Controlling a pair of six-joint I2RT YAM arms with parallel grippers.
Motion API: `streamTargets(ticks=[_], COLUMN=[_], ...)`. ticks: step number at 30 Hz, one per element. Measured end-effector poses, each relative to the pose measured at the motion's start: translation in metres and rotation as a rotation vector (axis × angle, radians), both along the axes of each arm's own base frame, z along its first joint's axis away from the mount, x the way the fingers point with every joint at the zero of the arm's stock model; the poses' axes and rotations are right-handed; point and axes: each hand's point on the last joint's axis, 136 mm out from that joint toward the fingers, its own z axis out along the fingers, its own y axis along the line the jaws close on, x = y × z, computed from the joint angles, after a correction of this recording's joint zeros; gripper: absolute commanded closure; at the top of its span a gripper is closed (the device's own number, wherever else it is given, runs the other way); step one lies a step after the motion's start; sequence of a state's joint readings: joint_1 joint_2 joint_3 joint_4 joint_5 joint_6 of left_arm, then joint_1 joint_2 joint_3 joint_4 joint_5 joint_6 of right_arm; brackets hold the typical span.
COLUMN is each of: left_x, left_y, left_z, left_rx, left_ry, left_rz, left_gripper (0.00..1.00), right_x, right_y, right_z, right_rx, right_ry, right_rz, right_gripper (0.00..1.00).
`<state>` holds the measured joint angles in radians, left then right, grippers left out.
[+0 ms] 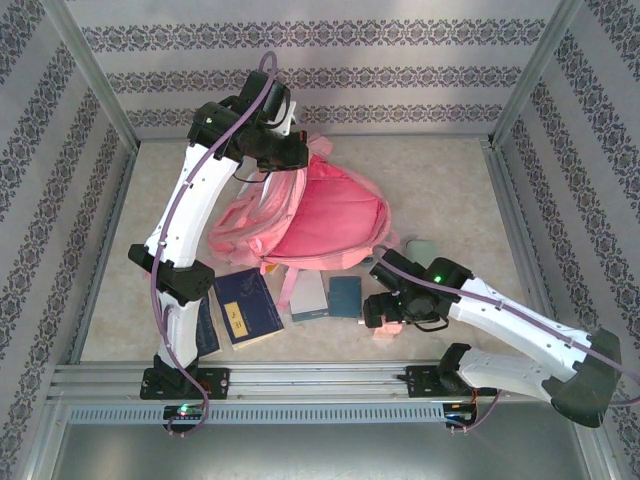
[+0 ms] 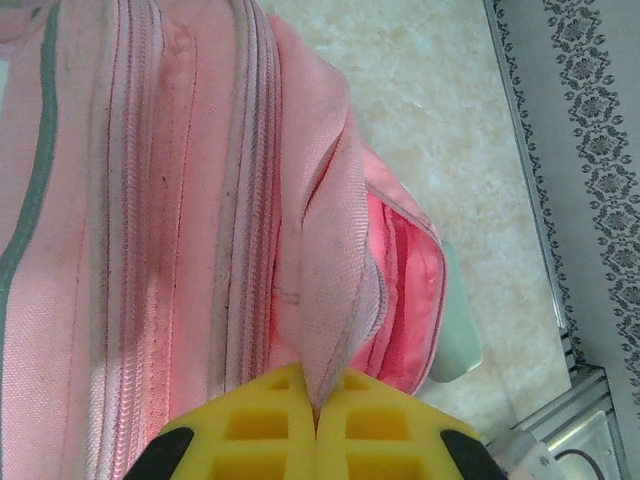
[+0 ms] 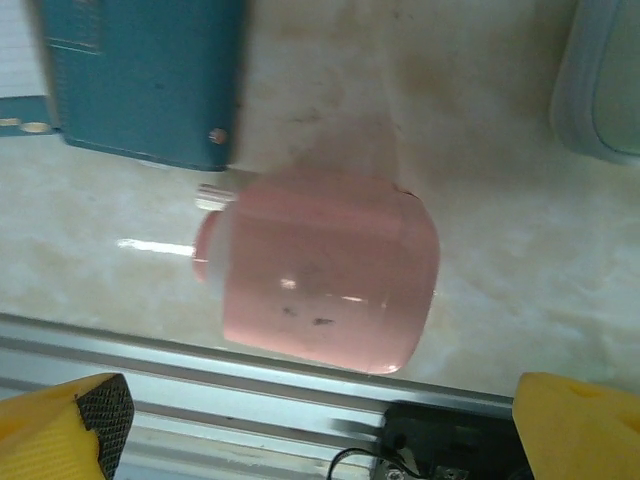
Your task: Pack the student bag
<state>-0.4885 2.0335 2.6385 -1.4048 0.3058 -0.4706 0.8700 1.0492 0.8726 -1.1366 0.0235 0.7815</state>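
Note:
The student bag (image 1: 330, 215) lies mid-table, a big pink backpack with its bright pink lining gaping. My left gripper (image 1: 288, 158) is at its far top edge. In the left wrist view its yellow fingers (image 2: 260, 420) are shut on a fold of the bag's pink fabric (image 2: 325, 270), next to the zip rows. My right gripper (image 1: 385, 315) hovers near the front rail, open. Its yellow fingertips (image 3: 70, 415) stand far apart with nothing between them. A small pink cylindrical object (image 3: 320, 270) lies on the table just beyond them.
In front of the bag lie a dark blue book (image 1: 245, 305), a pale notebook (image 1: 310, 297) and a teal book (image 1: 346, 296) (image 3: 140, 75). A pale grey-green case (image 1: 420, 250) (image 3: 605, 80) sits right of the bag. The aluminium rail (image 3: 250, 370) borders the near edge.

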Motion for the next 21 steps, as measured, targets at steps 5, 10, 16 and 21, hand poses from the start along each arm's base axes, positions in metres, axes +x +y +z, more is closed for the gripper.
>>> streamTargets(ticks=[5,10,16,21], left_x=[-0.001,-0.001,-0.001,0.0], left_y=[-0.003,-0.004,-0.004,-0.005], left_z=[-0.002,-0.004,-0.01,-0.01], left_rx=[-0.01,-0.01,-0.005,-0.007], left_ry=[0.013,0.02,0.037,0.032], left_rz=[-0.012,-0.015,-0.017,-0.017], left_gripper=[1.0,1.0,1.0,1.0], right_x=[0.001,0.002,-0.003,-0.004], right_y=[-0.001,0.0,-0.002,-0.001], right_z=[-0.013,-0.027,-0.044,-0.051], right_rx=[-0.041,-0.044,-0.049,-0.022], right_ry=[0.012,0.017,0.038,0.056], right_rz=[-0.024,-0.022,0.004,0.002], right_gripper=[0.02,0.02,0.07,0.03])
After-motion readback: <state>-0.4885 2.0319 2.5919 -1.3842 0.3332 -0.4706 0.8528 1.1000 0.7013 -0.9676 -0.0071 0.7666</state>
